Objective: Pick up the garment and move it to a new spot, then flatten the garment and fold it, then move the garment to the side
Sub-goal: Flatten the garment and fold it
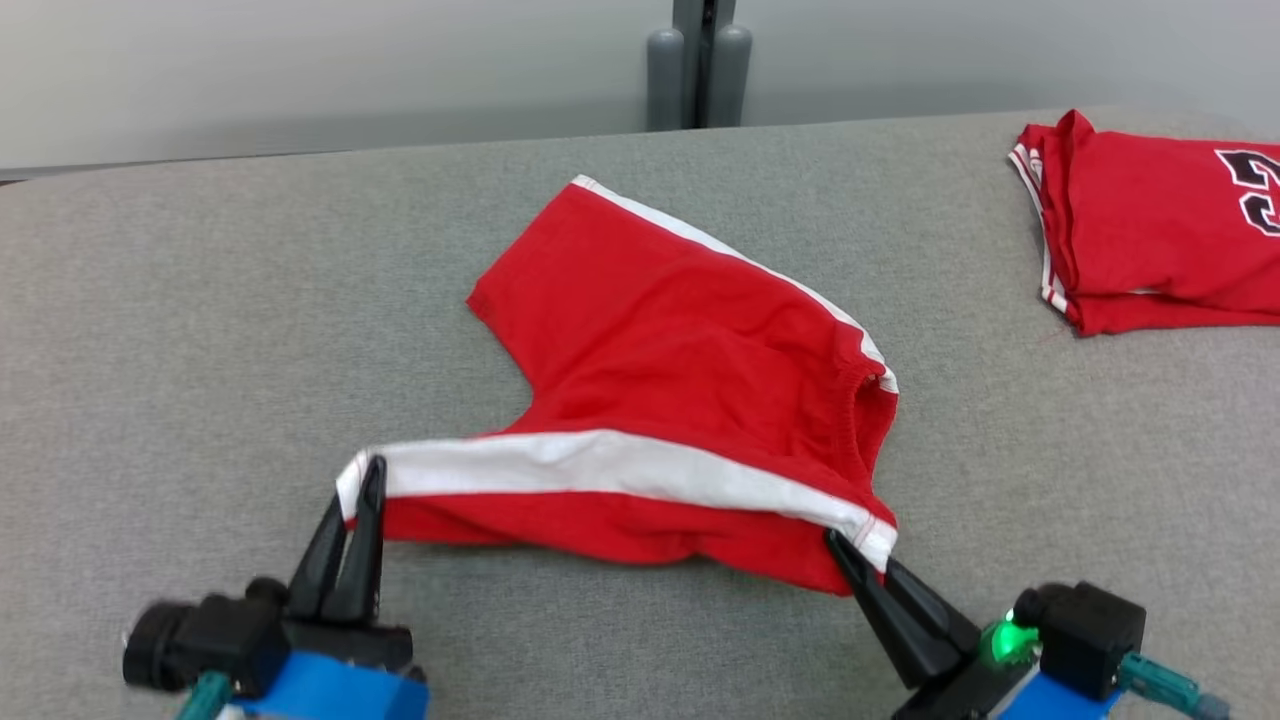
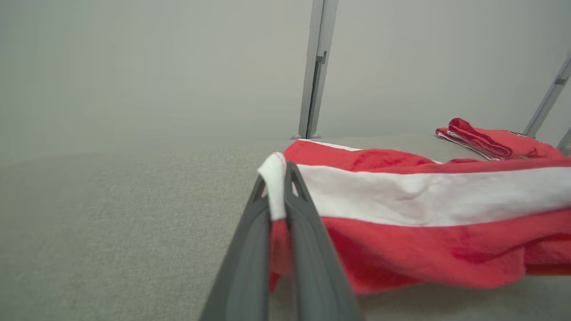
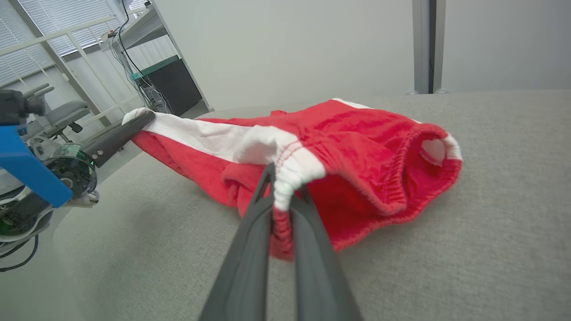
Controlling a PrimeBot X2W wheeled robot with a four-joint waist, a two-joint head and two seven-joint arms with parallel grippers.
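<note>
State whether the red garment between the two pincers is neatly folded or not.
Not folded: the garment is rumpled, its white-striped edge stretched between left pincer and right pincer.

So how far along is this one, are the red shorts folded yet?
Done: the red shorts are gripped and partly raised. In hand: the left gripper and right gripper, fingers shut, each pinch one end of the white-striped edge; the rest lies on the grey table. Left: flattening, folding, moving aside. A folded red jersey lies far right.
</note>
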